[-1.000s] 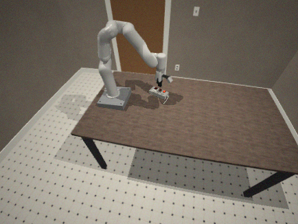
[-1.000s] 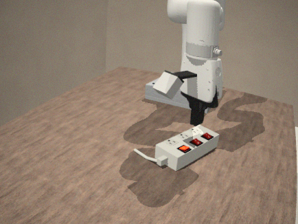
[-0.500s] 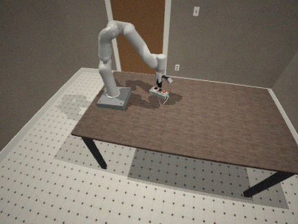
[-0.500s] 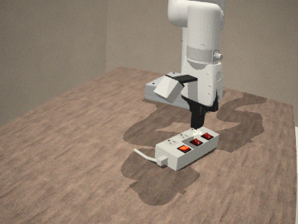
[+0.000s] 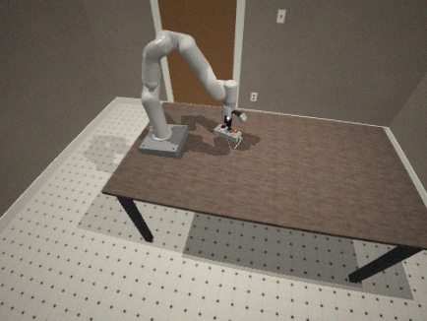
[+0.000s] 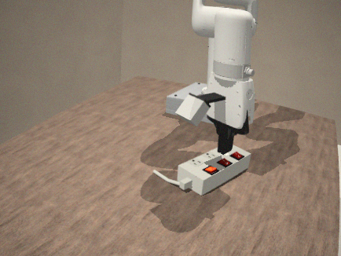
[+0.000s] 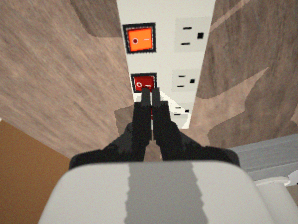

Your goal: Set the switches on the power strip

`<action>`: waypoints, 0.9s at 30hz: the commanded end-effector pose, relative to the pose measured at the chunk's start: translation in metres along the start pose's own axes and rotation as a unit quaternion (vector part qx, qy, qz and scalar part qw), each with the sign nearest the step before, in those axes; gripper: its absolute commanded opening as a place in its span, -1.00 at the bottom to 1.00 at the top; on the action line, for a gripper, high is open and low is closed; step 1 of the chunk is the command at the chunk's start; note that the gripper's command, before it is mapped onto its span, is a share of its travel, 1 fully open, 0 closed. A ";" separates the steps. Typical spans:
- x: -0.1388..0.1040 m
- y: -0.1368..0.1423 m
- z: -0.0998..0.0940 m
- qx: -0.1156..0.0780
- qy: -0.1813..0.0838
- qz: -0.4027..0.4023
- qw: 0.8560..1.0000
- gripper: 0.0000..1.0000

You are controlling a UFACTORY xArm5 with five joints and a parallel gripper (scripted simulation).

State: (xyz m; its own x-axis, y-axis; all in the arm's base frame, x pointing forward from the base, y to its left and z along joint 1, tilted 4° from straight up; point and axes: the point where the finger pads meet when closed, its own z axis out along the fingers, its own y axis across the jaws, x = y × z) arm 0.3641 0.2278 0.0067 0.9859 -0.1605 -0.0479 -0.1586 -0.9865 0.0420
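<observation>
A white power strip (image 5: 222, 134) (image 6: 196, 173) (image 7: 168, 55) lies flat on the brown table (image 5: 305, 167), right way up, its cable (image 6: 165, 177) at the near end in the exterior view. The switch nearest the cable (image 6: 210, 170) (image 7: 140, 39) glows bright orange. The middle switch (image 6: 225, 162) (image 7: 142, 82) is dark red. The switch farthest from the cable (image 6: 237, 155) is dark red; the fingers hide it in the wrist view. My gripper (image 6: 225, 151) (image 7: 151, 99) (image 5: 227, 124) is shut and empty, its black fingertips pointing down at the far edge of the middle switch.
The arm's grey base (image 5: 163, 141) (image 6: 181, 101) stands on the table's left end behind the strip. A brown door (image 5: 199, 44) is in the wall behind.
</observation>
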 end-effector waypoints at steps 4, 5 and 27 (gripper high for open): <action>0.001 -0.001 0.008 0.001 0.001 0.000 1.000 -1.00; 0.001 -0.001 0.009 0.001 0.001 0.000 1.000 -1.00; 0.001 -0.001 0.014 0.001 0.001 0.000 1.000 -1.00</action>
State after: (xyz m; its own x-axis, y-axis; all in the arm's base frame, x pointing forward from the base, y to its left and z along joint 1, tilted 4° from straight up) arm 0.3633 0.2272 -0.0084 0.9859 -0.1605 -0.0477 -0.1586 -0.9865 0.0418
